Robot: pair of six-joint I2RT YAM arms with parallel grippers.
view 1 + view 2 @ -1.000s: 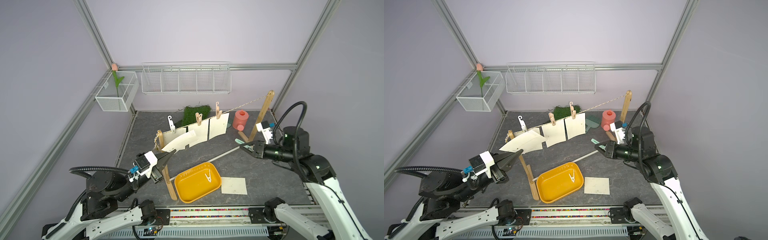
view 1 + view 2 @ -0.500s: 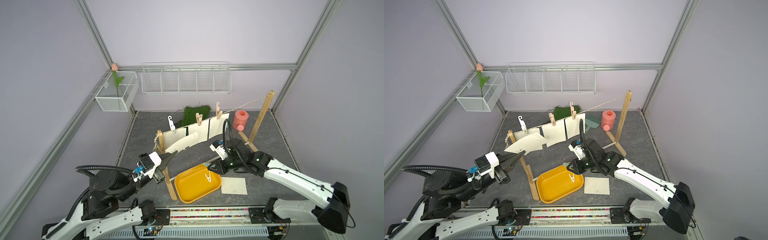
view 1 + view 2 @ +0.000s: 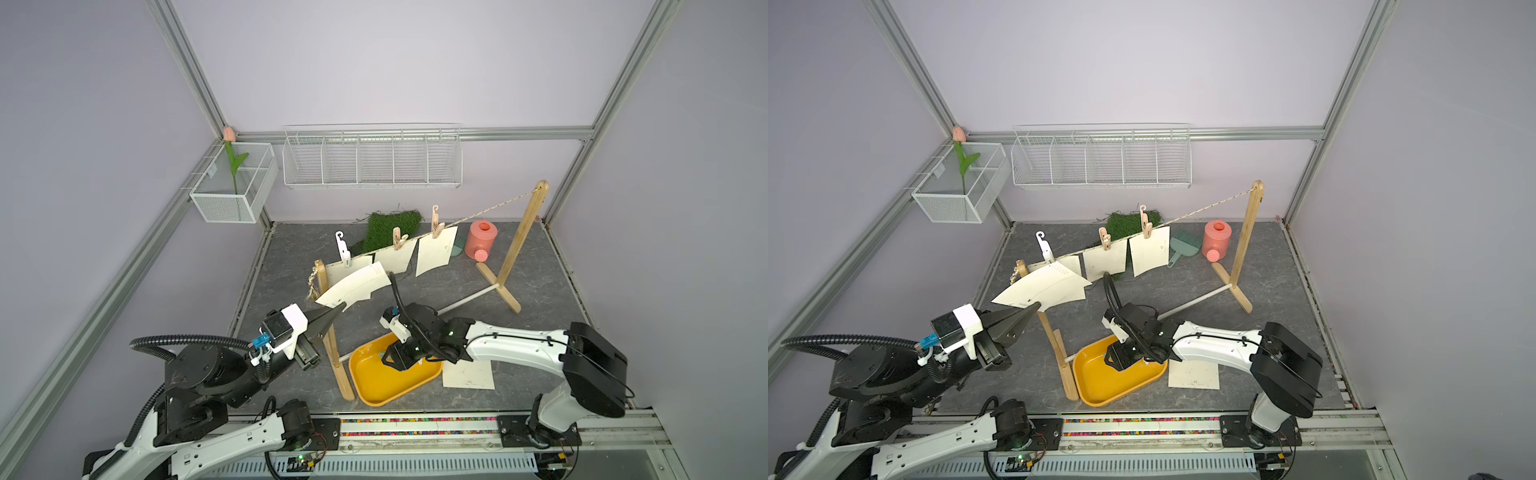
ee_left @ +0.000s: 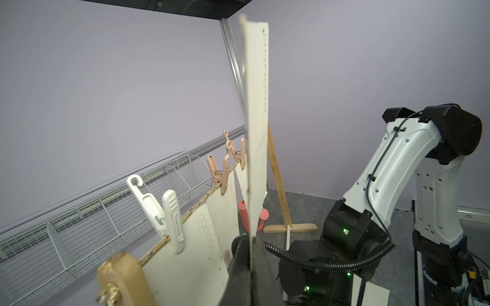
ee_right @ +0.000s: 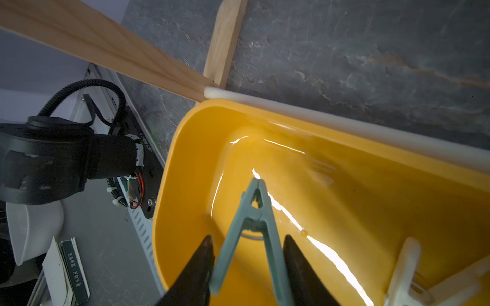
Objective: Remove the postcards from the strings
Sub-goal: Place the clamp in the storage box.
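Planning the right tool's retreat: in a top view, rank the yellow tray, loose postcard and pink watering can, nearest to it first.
1. yellow tray, under the right tool
2. loose postcard, flat beside the tray
3. pink watering can, at the back by the far post

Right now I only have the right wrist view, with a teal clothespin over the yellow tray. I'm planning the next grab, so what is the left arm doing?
Observer: The left gripper is shut on the curled postcard, lifted beside the near wooden post.
Operator: How many hang on the string?
Observer: Three hanging postcards are on the string, one under a white clothespin and two under tan clothespins.
Operator: Any already down?
Observer: A loose postcard lies flat on the table beside the yellow tray.
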